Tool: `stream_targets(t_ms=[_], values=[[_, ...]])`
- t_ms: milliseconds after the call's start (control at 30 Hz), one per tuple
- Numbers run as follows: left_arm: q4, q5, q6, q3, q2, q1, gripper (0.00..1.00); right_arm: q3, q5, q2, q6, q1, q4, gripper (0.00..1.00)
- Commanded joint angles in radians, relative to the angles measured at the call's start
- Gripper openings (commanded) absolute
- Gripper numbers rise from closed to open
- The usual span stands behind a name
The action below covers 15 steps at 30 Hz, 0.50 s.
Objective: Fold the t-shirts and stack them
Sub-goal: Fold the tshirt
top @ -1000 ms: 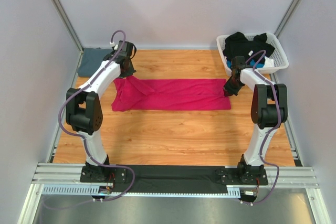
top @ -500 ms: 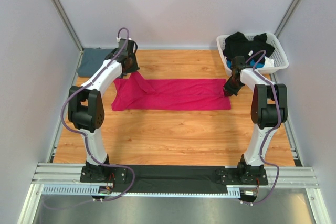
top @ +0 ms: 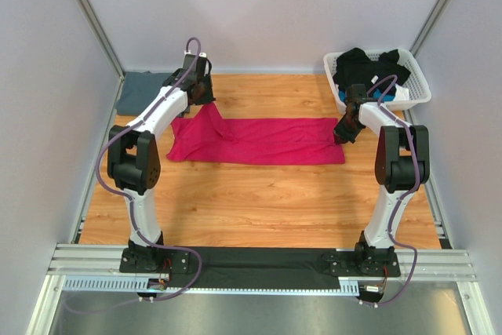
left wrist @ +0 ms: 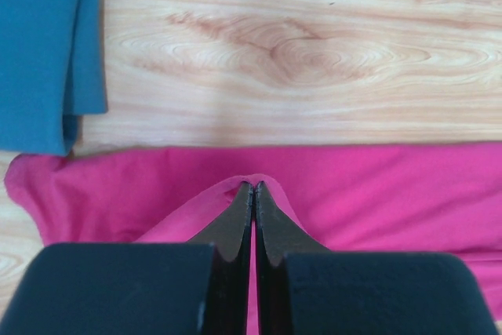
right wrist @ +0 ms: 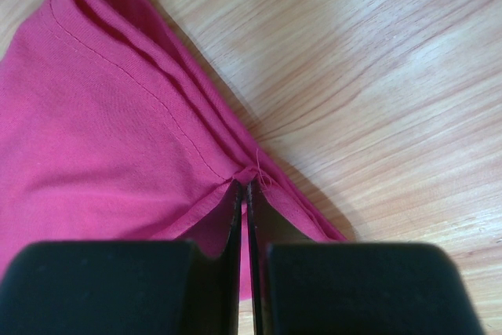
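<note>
Enclosure: pale grey walls around a light wood-grain tabletop [top: 259, 194].

Top external view
- Magenta t-shirt [top: 267, 140]: a long flat band across the far half of the tabletop, its length running left to right. The left end is lifted into a peak.
- Left gripper [top: 206, 102]: at that peak.
- Right gripper [top: 343, 134]: at the band's right edge.
- Blue-grey t-shirt [top: 141, 90]: a folded rectangle in the far left corner.
- White lattice basket [top: 420, 84]: plastic, in the far right corner, heaped with dark garments [top: 365, 64]. Only this view shows it.

Left wrist view
- Left gripper [left wrist: 252, 187]: black jaws pressed together, pinching a tented fold of the magenta t-shirt [left wrist: 376, 194].
- The cloth is matte and smooth, with soft creases.
- Blue-grey t-shirt [left wrist: 39, 52]: doubled layers show along its folded edge. Its near corner lies just beside the magenta cloth.
- The wood shows an oval swirl in the grain.

Right wrist view
- Right gripper [right wrist: 245, 187]: jaws closed tight on the hem of the magenta t-shirt [right wrist: 94, 131].
- Seen only here: a fine knit, a straight stitch line, stacked rolled edges and a loose thread at the pinch.
</note>
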Motion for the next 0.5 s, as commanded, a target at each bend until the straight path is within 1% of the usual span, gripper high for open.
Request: stream_targets(t_ms=[0,133,300,467], values=[[0.024,0.017,0.030,0.063,0.025,-0.012,0.00,0.009,-0.010,-0.001,-0.010,-0.005,0.013,0.01],[0.011,0.013,0.048,0.073,0.048,-0.017,0.00,0.006,-0.010,-0.001,-0.007,-0.005,0.015,0.00],[0.005,-0.004,0.055,0.049,0.060,-0.019,0.00,0.007,-0.015,0.003,-0.008,-0.005,0.013,0.00],[-0.045,-0.058,0.032,0.063,0.100,-0.019,0.00,0.016,-0.015,0.010,-0.014,-0.005,0.009,0.01]])
